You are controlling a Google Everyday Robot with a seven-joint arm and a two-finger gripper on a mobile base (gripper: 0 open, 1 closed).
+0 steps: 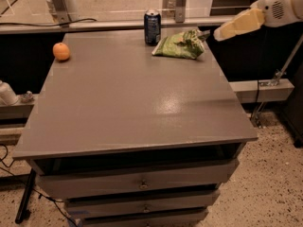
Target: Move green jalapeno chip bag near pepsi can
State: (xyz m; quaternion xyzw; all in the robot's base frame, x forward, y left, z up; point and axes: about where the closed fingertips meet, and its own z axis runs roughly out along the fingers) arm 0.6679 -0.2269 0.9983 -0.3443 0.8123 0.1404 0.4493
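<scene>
Found the green jalapeno chip bag (pixel 179 45) just beside the pepsi can (pixel 152 27) at the far edge of the table (pixel 132 108), seemingly placed as tasked; saw the gripper (pixel 222 32) hanging off to the right, clear of it; could not tell whether open or closed.

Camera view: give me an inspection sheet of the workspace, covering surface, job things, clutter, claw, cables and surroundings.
Surface: gray table, glossy top, drawers beneath.
Job's things: green chip bag lying flat at the far edge, close beside the upright blue soda can.
Clutter: one orange at the far left.
Claw: claw raised off to the bag's right; not touching it.
Cables: black cable along the far-left rail.
Surroundings: speckled floor.
</scene>
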